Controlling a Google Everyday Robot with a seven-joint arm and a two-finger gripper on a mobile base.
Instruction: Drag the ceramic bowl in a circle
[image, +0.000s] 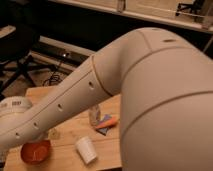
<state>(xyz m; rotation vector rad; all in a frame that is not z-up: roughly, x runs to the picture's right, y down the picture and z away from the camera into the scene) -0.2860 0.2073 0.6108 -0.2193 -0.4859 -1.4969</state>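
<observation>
The ceramic bowl (35, 151) sits at the near left corner of the wooden table (67, 131), upright and empty as far as can be seen, its far rim tucked under the arm (65, 107). It looks stiff, fairly heavy for its width, glazed and slippery, and likely to chip if it is knocked or goes over the side. A pinch on the rim, one finger inside the wall and one outside, should be the safest hold for dragging; a push from outside alone could let it spin away. The gripper is hidden where the arm runs down at lower left, just beside or above the bowl; its jaws are spread wide, and nothing can be seen in them. The table's left and near edges both lie close to the bowl, so a circle probably has to swing toward the middle and back of the top. There the white cup (86, 149) lies on its side near the bowl's right, and a small bottle (94, 115) and an orange and blue packet (107, 124) stand farther back, leaving only a modest patch of bare wood between
</observation>
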